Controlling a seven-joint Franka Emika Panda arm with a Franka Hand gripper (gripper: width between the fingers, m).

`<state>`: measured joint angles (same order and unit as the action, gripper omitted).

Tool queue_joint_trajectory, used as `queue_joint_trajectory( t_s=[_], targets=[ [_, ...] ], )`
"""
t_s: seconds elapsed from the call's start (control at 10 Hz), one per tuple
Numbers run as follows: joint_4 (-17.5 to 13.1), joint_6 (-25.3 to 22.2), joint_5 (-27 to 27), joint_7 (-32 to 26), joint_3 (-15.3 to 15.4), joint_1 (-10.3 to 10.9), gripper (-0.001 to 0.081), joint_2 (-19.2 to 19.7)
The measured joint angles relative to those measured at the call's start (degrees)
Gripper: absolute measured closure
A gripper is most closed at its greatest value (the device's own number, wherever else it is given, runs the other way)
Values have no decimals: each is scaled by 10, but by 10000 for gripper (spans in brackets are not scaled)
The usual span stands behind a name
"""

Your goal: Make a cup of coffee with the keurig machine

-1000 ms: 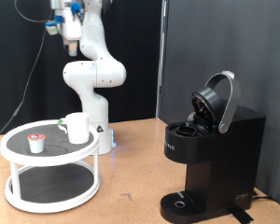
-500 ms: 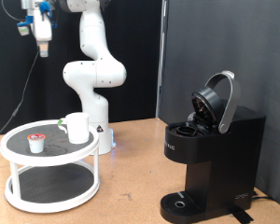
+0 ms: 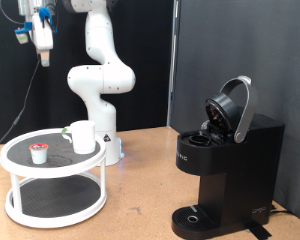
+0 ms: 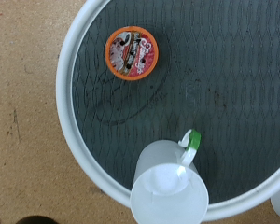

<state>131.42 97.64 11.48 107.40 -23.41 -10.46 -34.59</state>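
We see the gripper [image 3: 43,52] hanging high at far left, its opening beyond our telling, above the round white table [image 3: 30,166] carrying the pod [image 3: 38,153] and the cup [image 3: 82,137], while the keurig machine [image 3: 226,165] stands lid-up at right.

Even, soft indoor light fills both views. In the exterior view the black backdrop stays dim across the top, and the picture is low in resolution and slightly soft. The wrist view is brighter and flat, with faint shadows and little glare.
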Motion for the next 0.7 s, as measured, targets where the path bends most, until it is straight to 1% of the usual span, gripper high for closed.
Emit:
queue_joint_trajectory(
  t_s=[0.2, 0.5, 0.6, 0.7],
  targets=[
    [37, 45, 11, 20, 0, -4, 71, 12],
    [91, 143, 24, 49, -1, -9, 71, 46],
    [107, 177, 28, 53, -2, -10, 71, 60],
    [118, 200, 32, 58, -1, -11, 71, 73]
  ],
)
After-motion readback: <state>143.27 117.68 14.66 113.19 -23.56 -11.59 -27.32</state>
